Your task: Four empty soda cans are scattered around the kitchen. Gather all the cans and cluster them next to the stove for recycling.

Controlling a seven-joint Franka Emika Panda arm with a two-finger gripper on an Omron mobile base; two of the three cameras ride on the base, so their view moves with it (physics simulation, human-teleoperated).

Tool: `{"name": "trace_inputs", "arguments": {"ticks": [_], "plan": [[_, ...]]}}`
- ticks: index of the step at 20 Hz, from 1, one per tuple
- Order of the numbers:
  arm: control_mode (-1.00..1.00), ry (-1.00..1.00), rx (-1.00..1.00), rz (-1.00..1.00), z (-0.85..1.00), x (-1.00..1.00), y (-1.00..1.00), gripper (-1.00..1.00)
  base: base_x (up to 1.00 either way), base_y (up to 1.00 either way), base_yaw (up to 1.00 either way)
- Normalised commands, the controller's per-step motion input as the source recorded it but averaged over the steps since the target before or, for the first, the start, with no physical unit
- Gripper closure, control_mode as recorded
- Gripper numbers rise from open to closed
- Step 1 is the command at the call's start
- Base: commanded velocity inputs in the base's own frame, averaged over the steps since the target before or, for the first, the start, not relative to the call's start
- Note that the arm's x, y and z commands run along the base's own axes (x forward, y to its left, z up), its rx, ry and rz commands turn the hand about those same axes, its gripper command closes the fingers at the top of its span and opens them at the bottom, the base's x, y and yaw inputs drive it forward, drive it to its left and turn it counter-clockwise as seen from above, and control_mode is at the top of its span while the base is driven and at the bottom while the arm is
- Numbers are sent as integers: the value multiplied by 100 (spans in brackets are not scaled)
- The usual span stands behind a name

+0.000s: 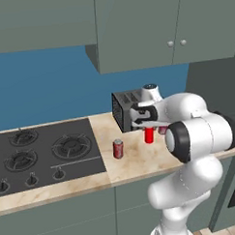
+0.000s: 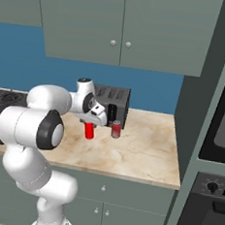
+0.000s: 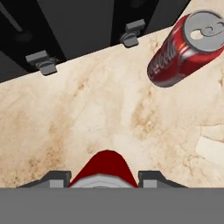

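Three red soda cans on show; the gripper (image 1: pixel 149 129) is clamped on one can (image 1: pixel 149 135) above the counter (image 2: pixel 144 151), another (image 2: pixel 115 129) stands by the toaster (image 2: pixel 112 106) near the back edge with white script, probably Coca-Cola; a third (image 1: pixel 118 149) stands beside the stove (image 1: pixel 43 151).

Black toaster (image 1: pixel 125 109) (slotted) on beige counter (image 2: pixel 144 151)

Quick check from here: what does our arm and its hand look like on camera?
The arm is glossy white with rounded links and dark round joint caps. The hand is white with dark grey panels and two small dark finger tips. No cables or markings are visible.
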Motion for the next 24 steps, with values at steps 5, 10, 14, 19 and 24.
{"name": "trace_inputs", "arguments": {"ticks": [5, 10, 14, 19, 24], "plan": [[-100, -7, 4, 5, 0, 0, 22, 100, 0, 0, 0], [-100, -5, 7, 9, 0, 2, 27, 100, 0, 0, 0], [-100, -3, 3, 10, 0, 11, 30, 100, 0, 0, 0], [-100, -3, 1, 11, 0, 13, 27, 100, 0, 0, 0], [-100, -1, 1, 10, 0, 13, 22, 100, 0, 0, 0]]}}
